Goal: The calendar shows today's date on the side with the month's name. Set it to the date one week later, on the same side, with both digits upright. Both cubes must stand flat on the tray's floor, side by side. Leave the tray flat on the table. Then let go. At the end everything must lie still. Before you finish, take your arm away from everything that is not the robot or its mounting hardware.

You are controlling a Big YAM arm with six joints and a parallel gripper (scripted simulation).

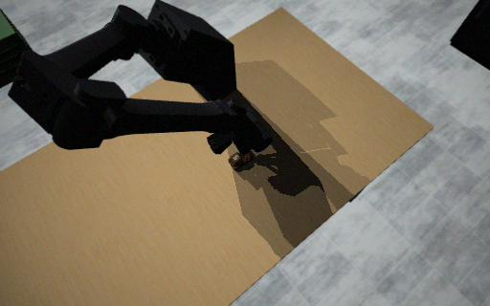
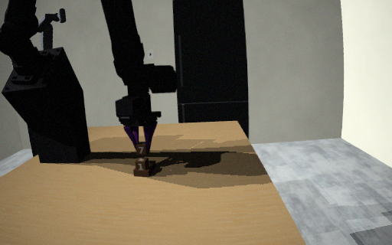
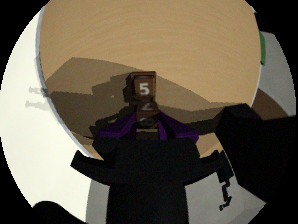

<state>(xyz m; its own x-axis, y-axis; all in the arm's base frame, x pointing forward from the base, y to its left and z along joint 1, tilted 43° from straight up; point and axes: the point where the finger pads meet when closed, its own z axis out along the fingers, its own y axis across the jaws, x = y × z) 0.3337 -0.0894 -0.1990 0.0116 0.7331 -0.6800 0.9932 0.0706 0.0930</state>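
Observation:
In the exterior view, my gripper (image 2: 140, 142) points straight down and is shut on a small brown cube (image 2: 141, 149) whose near face reads 7. It hangs just above a second cube (image 2: 140, 165) reading 1, which stands in the small dark brown tray (image 2: 145, 171) on the table. In the top view the gripper (image 1: 240, 145) covers most of the tray (image 1: 243, 158); a cube face reading 5 (image 1: 234, 158) shows beside the fingers. The wrist view shows a face reading 5 (image 3: 144, 88) just past the purple fingertips. I cannot tell which cube that face belongs to.
The arm's black base block (image 2: 50, 111) stands at the table's back left. A tall dark cabinet (image 2: 210, 65) stands behind the table. The table's right edge (image 2: 268, 180) drops to the grey floor. A green-topped object (image 1: 7, 33) sits off the table.

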